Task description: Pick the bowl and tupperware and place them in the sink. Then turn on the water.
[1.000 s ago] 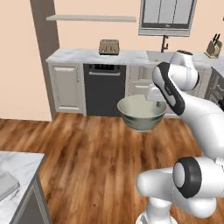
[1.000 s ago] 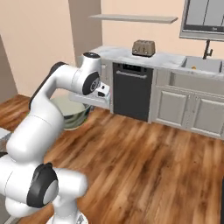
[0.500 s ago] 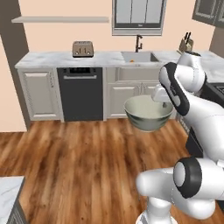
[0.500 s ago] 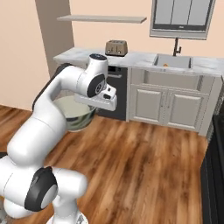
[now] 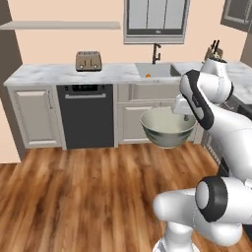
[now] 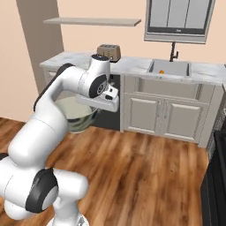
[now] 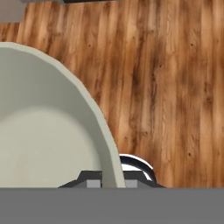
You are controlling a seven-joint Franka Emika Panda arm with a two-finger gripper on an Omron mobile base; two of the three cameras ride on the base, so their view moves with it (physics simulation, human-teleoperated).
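Grip: bowl (image 5: 168,128) pinched at its rim by gripper (image 7: 110,181).
Carry: kept level, not yet over sink (image 6: 169,68).

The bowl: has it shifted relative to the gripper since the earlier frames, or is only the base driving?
Cannot tell of any slip: the bowl hangs at the gripper as before. The toaster and sink have slid across the view, so the base moved.
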